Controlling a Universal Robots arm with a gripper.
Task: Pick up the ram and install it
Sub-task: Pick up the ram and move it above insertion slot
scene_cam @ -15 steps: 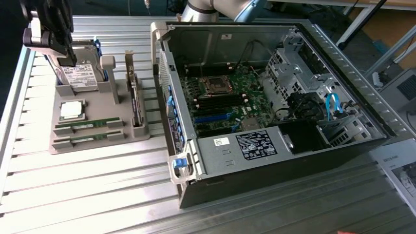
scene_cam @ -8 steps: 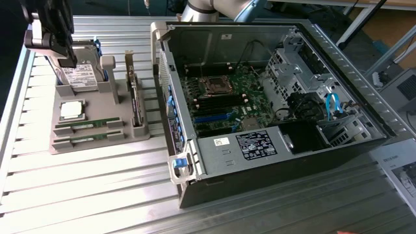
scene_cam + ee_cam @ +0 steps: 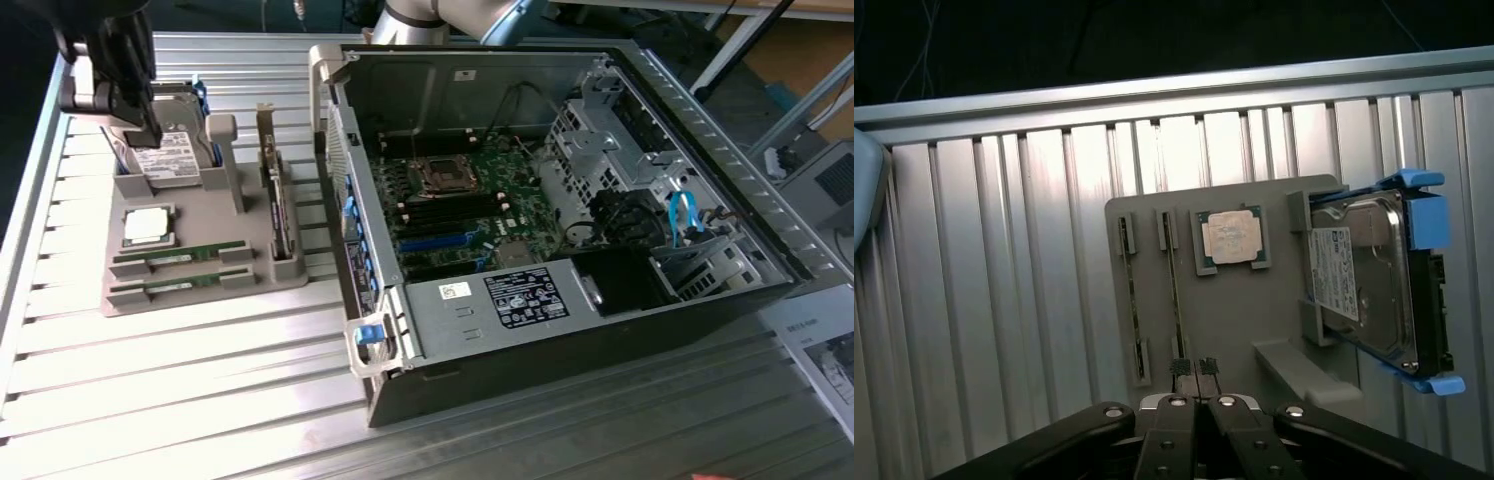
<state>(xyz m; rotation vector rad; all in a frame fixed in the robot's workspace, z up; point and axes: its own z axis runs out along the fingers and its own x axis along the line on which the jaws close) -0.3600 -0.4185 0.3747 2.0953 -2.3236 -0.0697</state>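
Gripper, fingertips together and empty, hovers over the grey tray: approach step. The nearer ram lies slotted there, at nine o'clock from the open case in the exterior view. Grasping calls for parted jaws aligned along it

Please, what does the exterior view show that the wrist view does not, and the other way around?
Exterior view: the open computer case with its motherboard, and a card standing on edge.
Wrist view: the hand, shut, by the end of one ram stick.
Both: the grey tray, that stick and the other ram stick, the processor chip, the hard drive, the ribbed table.
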